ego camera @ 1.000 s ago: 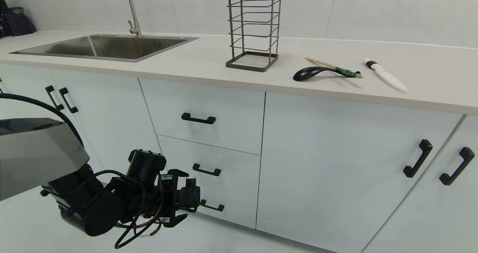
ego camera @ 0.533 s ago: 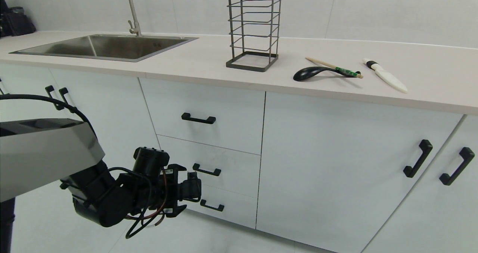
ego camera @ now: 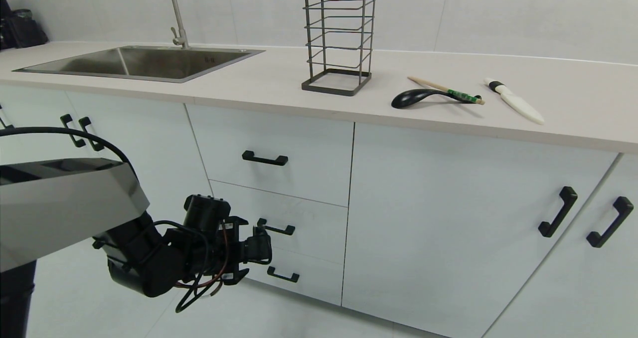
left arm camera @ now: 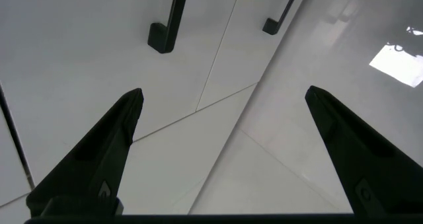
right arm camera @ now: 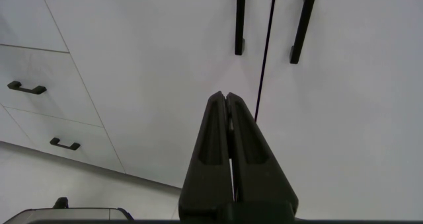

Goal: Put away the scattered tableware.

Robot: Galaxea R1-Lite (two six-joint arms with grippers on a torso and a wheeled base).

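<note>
Obs, left hand (ego camera: 253,251): fingers (left arm camera: 106,158) spread apart, nothing between them. It hangs low in front of the drawer stack, just beside the middle drawer handle (ego camera: 275,227); the bottom drawer handle (ego camera: 282,275) sits just below it. All 3 drawers are shut.

Obs, right hand (right arm camera: 228,145): its fingers are pressed together and empty. It faces 2 cupboard doors with 2 upright handles (right arm camera: 240,19).

The tableware is well above the left hand and off to its right, on the surface (ego camera: 259,86). The black spoon (ego camera: 413,98) appears to touch the chopsticks (ego camera: 443,88), and the white knife (ego camera: 513,101) lies just beyond them. The wire rack (ego camera: 338,39) stands nearer the hand than these. The sink (ego camera: 139,61) is up and to its left.

Judgement: 0 of 3 items are stowed, and the step in hand looks like opening a drawer. The next move calls for the spread fingers to straddle the middle handle's bar, close squarely on it, and pull straight out.
</note>
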